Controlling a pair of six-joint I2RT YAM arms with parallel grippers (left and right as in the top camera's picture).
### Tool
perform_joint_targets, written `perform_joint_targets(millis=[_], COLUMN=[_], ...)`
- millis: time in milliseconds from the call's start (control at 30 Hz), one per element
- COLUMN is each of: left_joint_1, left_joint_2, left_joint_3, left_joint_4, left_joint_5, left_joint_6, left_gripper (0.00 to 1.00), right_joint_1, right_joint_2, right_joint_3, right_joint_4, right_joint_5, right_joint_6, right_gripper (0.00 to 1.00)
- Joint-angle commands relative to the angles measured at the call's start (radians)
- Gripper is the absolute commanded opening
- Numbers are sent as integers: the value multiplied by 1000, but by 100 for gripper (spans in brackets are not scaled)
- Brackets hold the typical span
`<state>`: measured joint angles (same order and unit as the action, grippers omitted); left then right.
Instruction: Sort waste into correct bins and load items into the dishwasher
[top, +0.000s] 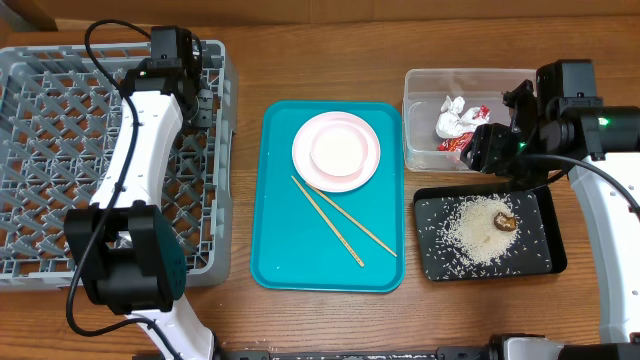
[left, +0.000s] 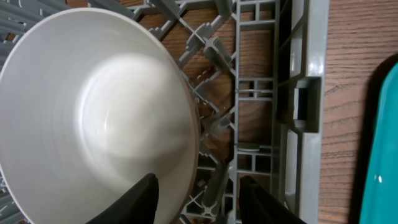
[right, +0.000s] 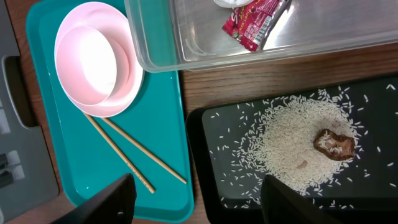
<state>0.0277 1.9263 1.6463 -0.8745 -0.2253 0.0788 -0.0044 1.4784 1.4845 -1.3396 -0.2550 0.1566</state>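
Observation:
A white bowl stands on its edge among the pegs of the grey dish rack, near the rack's far right corner. My left gripper is open and straddles the bowl's rim; in the overhead view the left gripper hides the bowl. A small bowl sits on a large plate on the teal tray, beside two chopsticks. The white tissue and red wrapper lie in the clear tub. Rice and a brown lump lie in the black tray. My right gripper is open and empty above the gap between the clear tub and the black tray.
The rack's right wall runs close to the teal tray's left edge, with bare wooden table between them. The clear tub and the black tray sit close together at the right of the teal tray. The right arm spans the far right side.

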Motion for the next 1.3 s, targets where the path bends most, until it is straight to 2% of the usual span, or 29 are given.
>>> perform_joint_targets(millis=[0,167,200,467,600,700,767,900,967,1000,1100,1267], left_joint_1=[2,2,2,4,23,54,104,207,261,311,391,486], left_joint_2=[34,42,35,-108,-211,-270,-301,-297,-286,-272,-240,-161], left_joint_3=[6,6,6,29,29,29,29,28,28,27,27,26], left_joint_4=[-4,-11,-11,-39,-59,-94,-127,-180,-208,-241,-292,-338], left_joint_5=[-18,-19,-19,-8,93,204,402,789,925,1042,1183,1312], left_joint_6=[-16,-16,-16,-68,-68,-64,-21,145,221,306,433,542], left_gripper=[41,8,4,4,4,4,4,4,4,4,4,4], right_joint_1=[2,2,2,2,2,2,2,2,2,2,2,2], right_joint_2=[-6,-6,-6,-6,-6,-6,-6,-6,-6,-6,-6,-6], right_joint_3=[9,9,9,9,9,9,9,9,9,9,9,9], right_joint_4=[2,0,0,-4,-6,-6,-6,-7,-8,-9,-10,-13], right_joint_5=[4,5,4,5,5,5,5,5,5,5,5,5], right_joint_6=[-1,-1,-1,-1,-1,-1,-1,-1,-1,-2,-1,-1], right_gripper=[66,66,66,66,66,66,66,66,66,66,66,66])
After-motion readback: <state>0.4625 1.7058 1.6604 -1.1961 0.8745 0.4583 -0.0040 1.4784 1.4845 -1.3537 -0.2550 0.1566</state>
